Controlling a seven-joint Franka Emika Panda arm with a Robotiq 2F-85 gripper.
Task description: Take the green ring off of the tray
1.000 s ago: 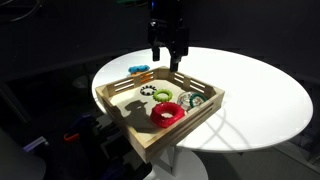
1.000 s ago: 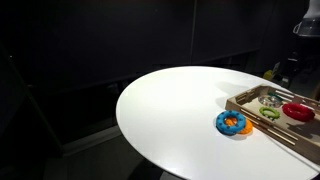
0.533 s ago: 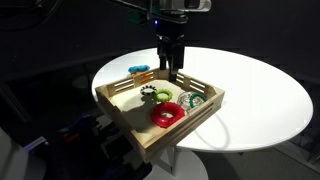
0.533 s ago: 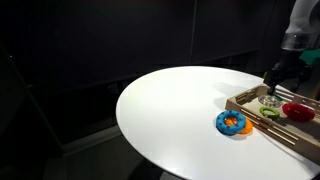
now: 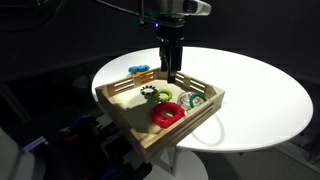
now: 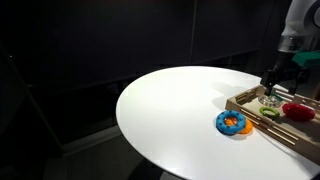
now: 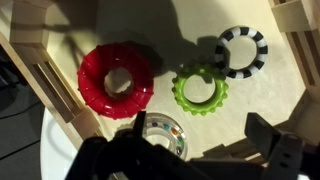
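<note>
Five rings (image 7: 115, 80) in tray (image 5: 128, 122) at table's (image 5: 262, 92) edge: approach step.
Released gripper (image 5: 172, 72) hovers over the green ring (image 7: 198, 91); next, lower astride its rim.

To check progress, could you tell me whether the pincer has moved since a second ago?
Yes. The pincer has come down toward the tray and now hangs low over its far part, near the green ring.

The counter (image 5: 262, 95) is round and white, in a dark room. A light wooden tray (image 5: 183, 133) sits right on it, close to the rim. Just beside the tray, on the bare white top, lies a blue ring (image 6: 232, 122) with an orange one under it. I cannot tell if they touch.
</note>
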